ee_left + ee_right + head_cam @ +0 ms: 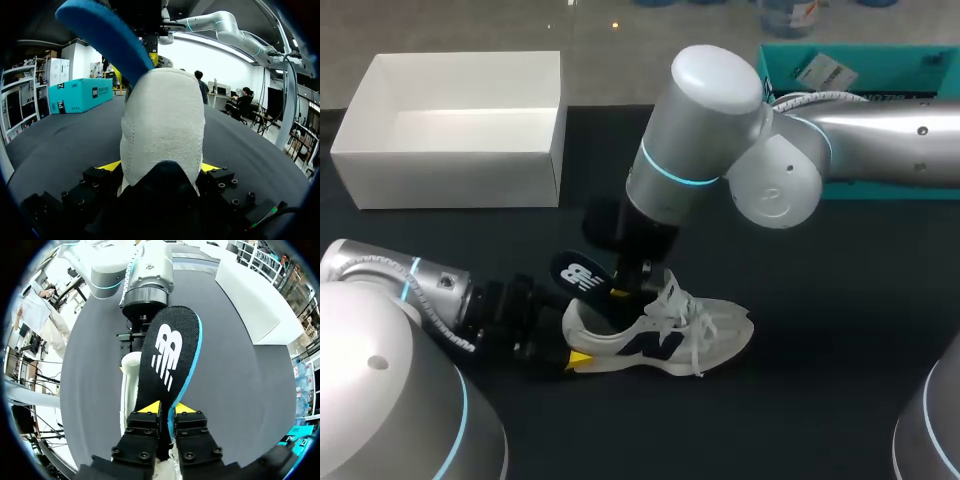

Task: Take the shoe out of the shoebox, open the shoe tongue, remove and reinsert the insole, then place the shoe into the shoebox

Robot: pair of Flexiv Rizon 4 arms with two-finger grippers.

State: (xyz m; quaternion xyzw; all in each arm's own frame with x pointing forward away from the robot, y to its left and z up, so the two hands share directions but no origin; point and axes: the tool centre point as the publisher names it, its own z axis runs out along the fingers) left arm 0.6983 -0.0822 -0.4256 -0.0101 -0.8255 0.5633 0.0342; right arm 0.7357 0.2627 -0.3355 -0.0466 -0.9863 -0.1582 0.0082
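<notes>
White fabric sneaker [665, 335] with navy logo stands on its sole near middle of black surface [820, 320] | left fingers [111, 166] grip its heel from two sides | right fingers [150, 408], narrow, pinch black blue-edged foam insole [167, 350] above heel | open white cardboard shoebox [450, 182] at far left corner

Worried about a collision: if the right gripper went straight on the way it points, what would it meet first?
Probably the shoe: the right gripper, shut on the insole, points toward its heel end, with the left gripper just beyond. Depth is unclear.
</notes>
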